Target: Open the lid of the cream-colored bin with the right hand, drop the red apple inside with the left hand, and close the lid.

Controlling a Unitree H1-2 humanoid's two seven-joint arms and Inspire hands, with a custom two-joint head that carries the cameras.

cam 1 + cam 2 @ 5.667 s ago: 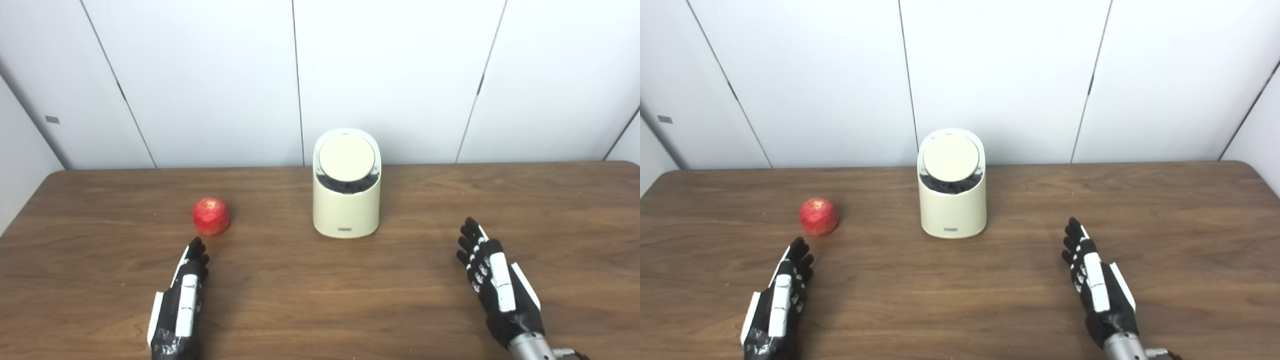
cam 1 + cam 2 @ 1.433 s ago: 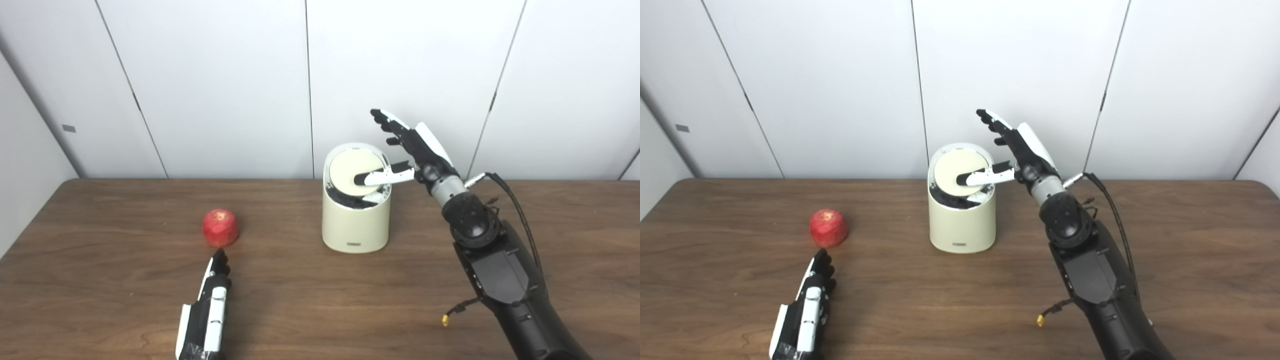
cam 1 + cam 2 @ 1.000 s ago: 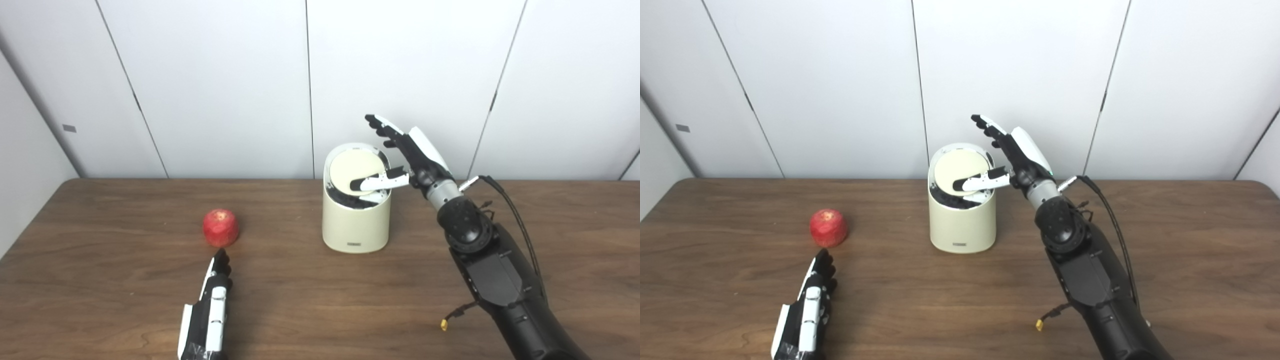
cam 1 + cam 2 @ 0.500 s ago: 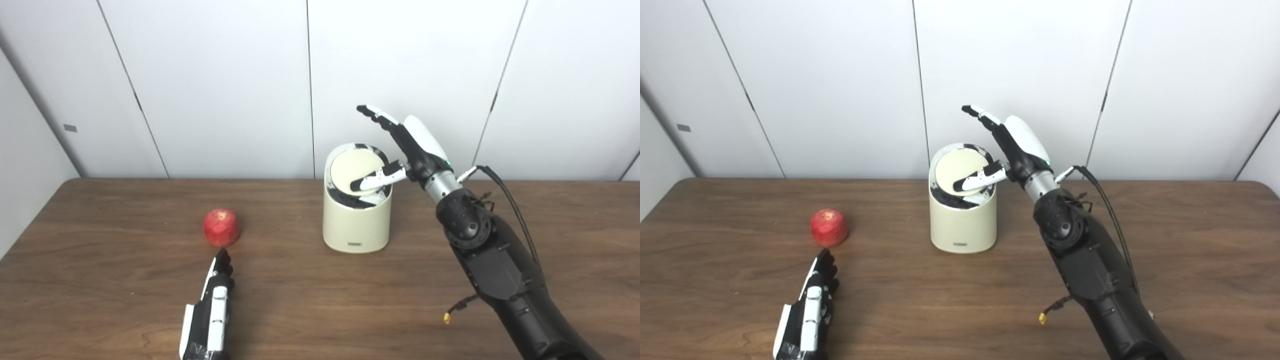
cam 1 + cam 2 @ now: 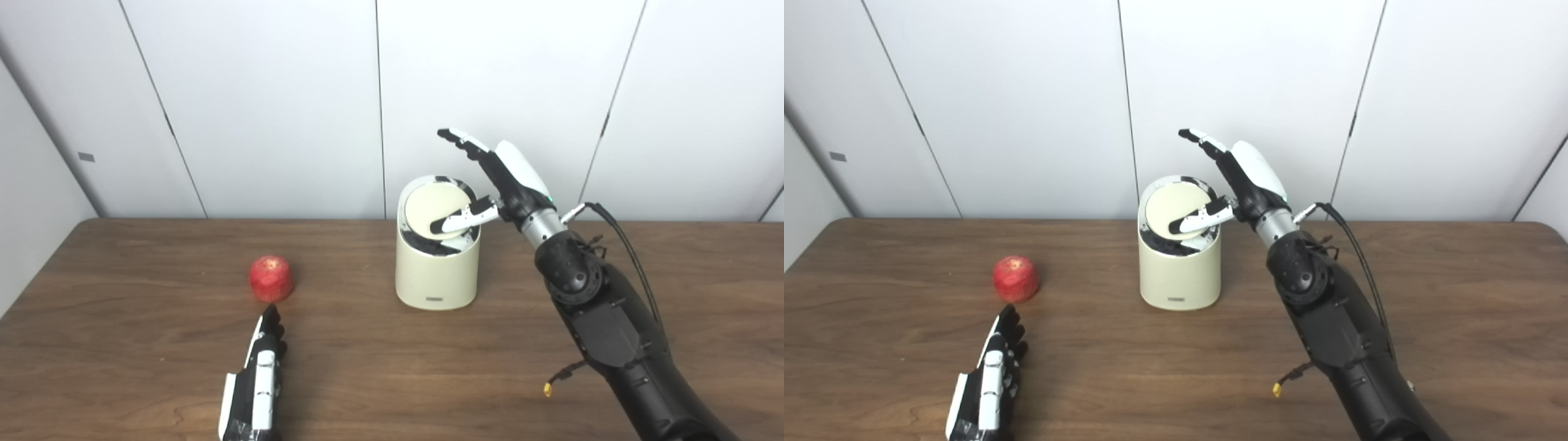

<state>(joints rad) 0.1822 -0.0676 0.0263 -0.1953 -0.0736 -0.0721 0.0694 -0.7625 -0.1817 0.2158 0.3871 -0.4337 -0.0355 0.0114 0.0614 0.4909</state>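
Observation:
The cream-colored bin (image 5: 436,278) stands at the table's middle back. Its round lid (image 5: 432,211) is shut, with dark reflections showing at the rim's front and back. My right hand (image 5: 499,177) is raised beside the bin's right top, open, its thumb resting on the lid's lower right and its fingers spread upward above the bin. The red apple (image 5: 271,279) sits on the table to the bin's left. My left hand (image 5: 257,376) hovers open above the table just in front of the apple, holding nothing.
The brown wooden table (image 5: 122,367) runs to a white panelled wall (image 5: 269,104) behind the bin. A black cable (image 5: 625,245) loops along my right forearm, with a small yellow tag (image 5: 545,394) hanging over the table.
Over 5.7 s my right hand rose from the table to the bin and put its thumb on the lid, which stayed shut. In the last half second almost nothing moved. The camera view shifted.

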